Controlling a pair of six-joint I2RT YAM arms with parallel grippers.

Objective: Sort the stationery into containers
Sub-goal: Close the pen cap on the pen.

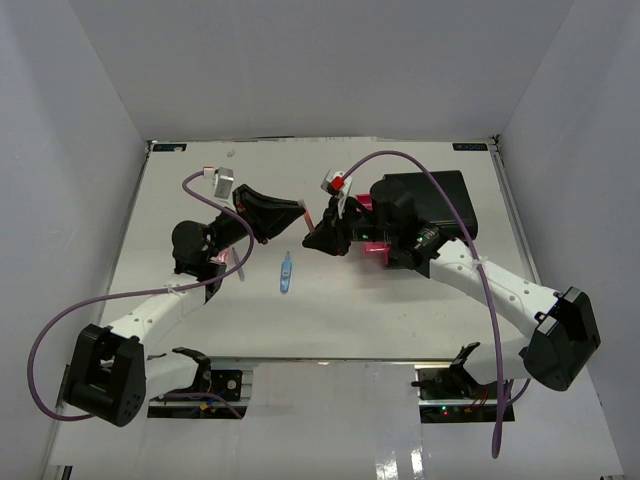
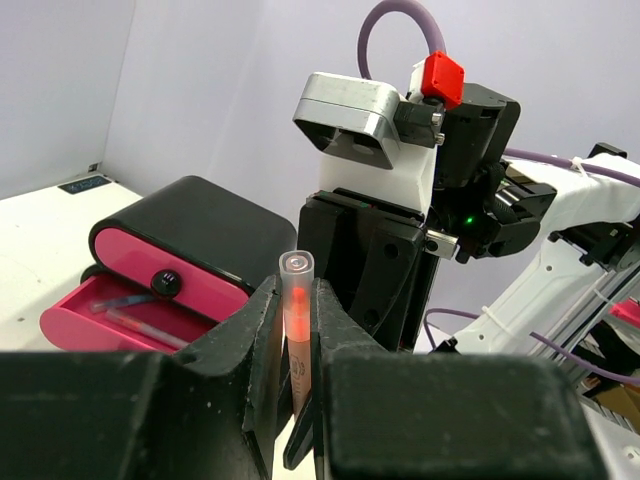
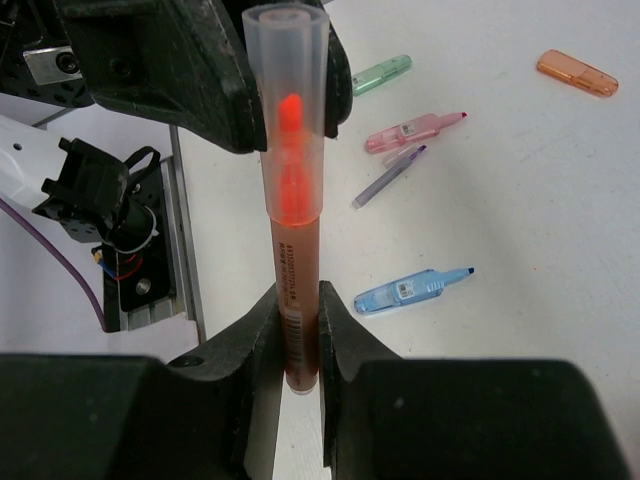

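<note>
while left fingers, right fingers pinch one orange pen, pink drawer open nearby.

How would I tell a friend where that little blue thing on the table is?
Look at the white table, at its open middle, left of the black cabinet. The blue marker lies flat there, the only light-blue piece; its neighbours are green, pink, purple and orange.
</note>
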